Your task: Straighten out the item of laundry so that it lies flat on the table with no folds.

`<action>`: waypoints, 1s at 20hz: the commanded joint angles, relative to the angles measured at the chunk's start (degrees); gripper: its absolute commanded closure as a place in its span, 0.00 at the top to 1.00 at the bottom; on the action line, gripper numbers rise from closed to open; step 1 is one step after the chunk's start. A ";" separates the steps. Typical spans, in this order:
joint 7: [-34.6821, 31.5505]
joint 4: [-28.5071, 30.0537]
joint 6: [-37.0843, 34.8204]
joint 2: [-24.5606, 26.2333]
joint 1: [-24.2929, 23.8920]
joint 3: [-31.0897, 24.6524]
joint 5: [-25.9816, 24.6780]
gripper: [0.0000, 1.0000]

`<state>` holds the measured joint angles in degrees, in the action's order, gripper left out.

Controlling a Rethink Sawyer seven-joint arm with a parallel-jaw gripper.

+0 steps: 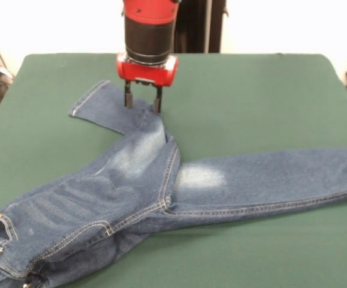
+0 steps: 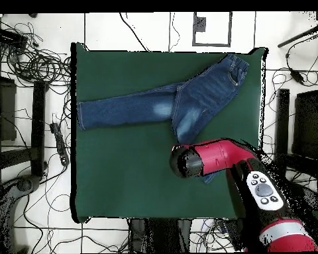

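Note:
The blue denim jeans [image 1: 131, 198] lie on the dark green table [image 1: 257, 96]. The waistband is at the near left corner. One leg stretches out straight to the right. The other leg runs back toward the robot and bends left, ending in a hem [image 1: 89, 102]. My gripper [image 1: 142, 107] points straight down over that bent leg. Its two fingers stand apart, with their tips at the denim and nothing held between them. In the overhead view the jeans [image 2: 188, 99] show, but the red arm [image 2: 218, 159] hides the gripper's fingers.
Cables [image 2: 29, 66] and dark stands lie on the floor around the table [image 2: 122, 172]. The robot's pedestal stands behind the table's far edge. The jeans' waist reaches the table's edge at the front view's lower left.

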<state>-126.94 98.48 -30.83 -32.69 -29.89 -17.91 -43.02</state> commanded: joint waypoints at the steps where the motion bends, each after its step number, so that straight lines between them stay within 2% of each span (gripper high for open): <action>1: 20.06 5.70 -1.50 2.76 -2.87 -9.12 -4.39 1.00; 11: 23.02 7.05 -3.34 3.18 -8.70 -13.47 -6.12 1.00; 20: 23.57 8.05 -5.94 2.09 -11.28 -16.10 -6.20 1.00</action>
<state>-126.32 101.65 -30.84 -32.51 -41.54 -26.67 -46.77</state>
